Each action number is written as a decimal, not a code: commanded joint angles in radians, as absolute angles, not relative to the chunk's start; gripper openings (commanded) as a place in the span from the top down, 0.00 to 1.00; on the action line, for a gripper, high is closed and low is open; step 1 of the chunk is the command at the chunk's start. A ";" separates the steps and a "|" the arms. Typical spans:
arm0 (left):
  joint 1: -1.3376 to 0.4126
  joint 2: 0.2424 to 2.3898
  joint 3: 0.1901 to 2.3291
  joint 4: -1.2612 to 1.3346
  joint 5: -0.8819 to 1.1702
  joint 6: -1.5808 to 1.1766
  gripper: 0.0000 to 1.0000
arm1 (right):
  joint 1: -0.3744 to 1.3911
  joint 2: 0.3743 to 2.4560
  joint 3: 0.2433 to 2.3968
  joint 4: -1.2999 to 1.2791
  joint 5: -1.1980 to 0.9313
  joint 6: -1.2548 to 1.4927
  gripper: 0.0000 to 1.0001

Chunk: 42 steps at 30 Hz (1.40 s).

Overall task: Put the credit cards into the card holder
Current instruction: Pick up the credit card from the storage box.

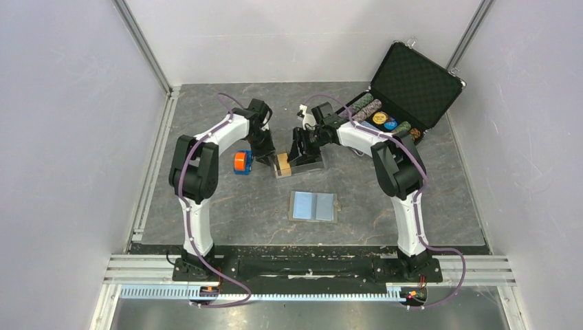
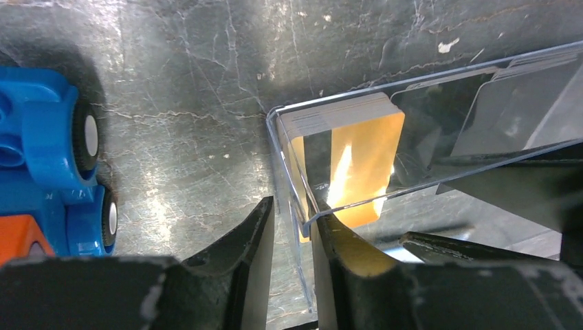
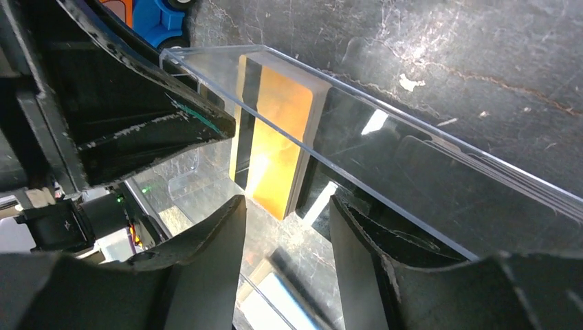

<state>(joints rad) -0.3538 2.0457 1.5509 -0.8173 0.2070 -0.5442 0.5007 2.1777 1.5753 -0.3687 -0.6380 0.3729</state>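
The credit cards (image 1: 282,163) stand on edge as a stack at the left end of a clear tray (image 1: 309,165), orange-tan face showing (image 2: 357,165) (image 3: 278,137). My left gripper (image 2: 294,210) straddles the tray's (image 2: 412,185) end wall. One finger is outside and one inside against the wall, with a small gap on the outer side. My right gripper (image 3: 289,203) stands open over the tray (image 3: 385,198), a little short of the cards, with nothing between its fingers. The card holder (image 1: 313,205) lies open and flat, pale blue-grey, nearer the arm bases.
A blue and orange toy car (image 1: 242,162) (image 2: 41,151) sits just left of the tray, close to the left gripper. An open black briefcase (image 1: 405,89) with poker chips stands at the back right. Grey walls enclose the table.
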 commanded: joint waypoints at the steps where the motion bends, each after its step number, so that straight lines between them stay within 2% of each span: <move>1: -0.378 2.043 1.570 -0.836 0.207 -0.477 0.70 | 0.516 2.198 1.624 -0.365 -0.628 0.356 0.51; 5: -0.408 2.045 1.554 -0.835 0.210 -0.479 0.77 | 0.532 2.206 1.618 -0.380 -0.605 0.334 0.54; 14: -0.442 1.994 1.501 -0.809 0.224 -0.504 0.85 | 0.563 2.211 1.625 -0.474 -0.473 0.240 0.59; 19: -0.447 1.970 1.488 -0.789 0.254 -0.513 0.84 | 0.572 2.216 1.604 -0.474 -0.482 0.232 0.75; 24: -0.447 1.958 1.488 -0.787 0.265 -0.515 0.80 | 0.570 2.211 1.617 -0.480 -0.482 0.235 0.99; 32: -0.446 1.944 1.476 -0.787 0.258 -0.515 0.77 | 0.571 2.170 1.647 -0.525 -0.464 0.213 1.00; 38: -0.447 1.943 1.476 -0.788 0.260 -0.512 0.76 | 0.571 2.153 1.639 -0.546 -0.440 0.194 0.82; 40: -0.447 1.945 1.479 -0.787 0.265 -0.512 0.76 | 0.570 2.155 1.638 -0.552 -0.439 0.187 0.80; 42: -0.447 1.945 1.479 -0.787 0.267 -0.509 0.76 | 0.570 2.159 1.637 -0.554 -0.440 0.184 0.84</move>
<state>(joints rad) -0.4343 1.9953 1.4780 -0.7982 0.2192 -0.5175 0.5659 2.1887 1.6268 -0.5179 -0.4892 0.2283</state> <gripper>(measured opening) 0.234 0.193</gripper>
